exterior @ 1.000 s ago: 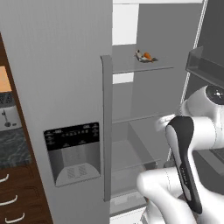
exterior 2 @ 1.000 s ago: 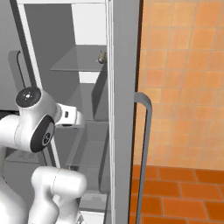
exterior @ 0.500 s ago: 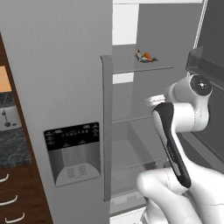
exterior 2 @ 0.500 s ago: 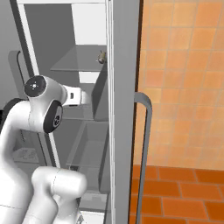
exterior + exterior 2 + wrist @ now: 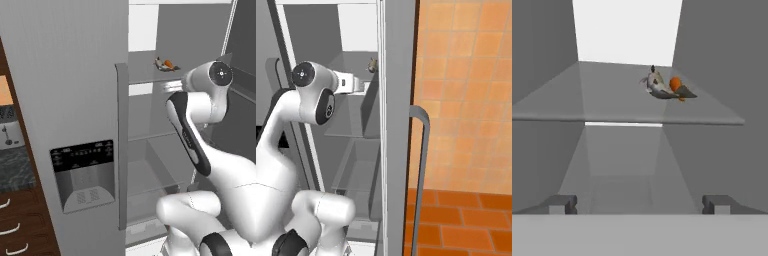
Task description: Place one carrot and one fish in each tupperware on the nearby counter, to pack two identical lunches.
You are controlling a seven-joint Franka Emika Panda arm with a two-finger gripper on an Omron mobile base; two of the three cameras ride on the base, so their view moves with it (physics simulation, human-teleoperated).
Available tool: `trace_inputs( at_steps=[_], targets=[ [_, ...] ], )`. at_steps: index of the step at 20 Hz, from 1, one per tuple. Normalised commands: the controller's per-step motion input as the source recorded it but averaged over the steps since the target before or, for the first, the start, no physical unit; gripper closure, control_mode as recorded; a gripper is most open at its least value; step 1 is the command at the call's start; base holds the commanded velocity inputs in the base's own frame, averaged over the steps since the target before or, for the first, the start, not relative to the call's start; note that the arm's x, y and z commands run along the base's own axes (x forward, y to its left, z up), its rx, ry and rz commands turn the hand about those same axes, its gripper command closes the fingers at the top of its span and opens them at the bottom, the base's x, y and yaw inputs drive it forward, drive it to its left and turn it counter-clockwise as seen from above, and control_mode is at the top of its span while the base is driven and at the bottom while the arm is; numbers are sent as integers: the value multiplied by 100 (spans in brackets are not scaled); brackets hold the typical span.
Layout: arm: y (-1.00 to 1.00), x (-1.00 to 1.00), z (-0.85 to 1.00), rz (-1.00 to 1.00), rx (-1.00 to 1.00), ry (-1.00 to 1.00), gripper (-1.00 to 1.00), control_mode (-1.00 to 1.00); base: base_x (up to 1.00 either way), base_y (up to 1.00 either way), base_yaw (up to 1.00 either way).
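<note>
In the hand view the fish and the carrot are seen touching in a small heap at the upper middle of the frame, on the smooth grey fridge shelf, above and slightly right of the pincer, whose dark square tips are held wide apart with nothing between them. The heap's long axis is judged to run roughly left to right across that frame, the silvery fish left of the orange carrot. In the left base view the pair is found at the upper middle, just left of the white wrist, so a reach up and forward is called for.

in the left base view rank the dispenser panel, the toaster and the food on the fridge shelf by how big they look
1. Dispenser panel, clearly largest.
2. Toaster, cut off by the left edge, so only part counts.
3. Food on the shelf, smallest; it sits farther back, which shrinks it.
</note>
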Motion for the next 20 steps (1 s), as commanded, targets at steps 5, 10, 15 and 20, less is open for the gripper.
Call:
trace_inputs(
  at_steps=[5,10,15,20],
  targets=[
    [-1,36,63,0,6,-3,-100,-100,0,0,0],
    [0,68,1,0,0,1,-100,-100,0,0,0],
    [-1,83,0,0,0,7,-100,-100,0,0,0],
    [-12,94,-20,0,0,22,-100,-100,0,0,0]
  ],
)
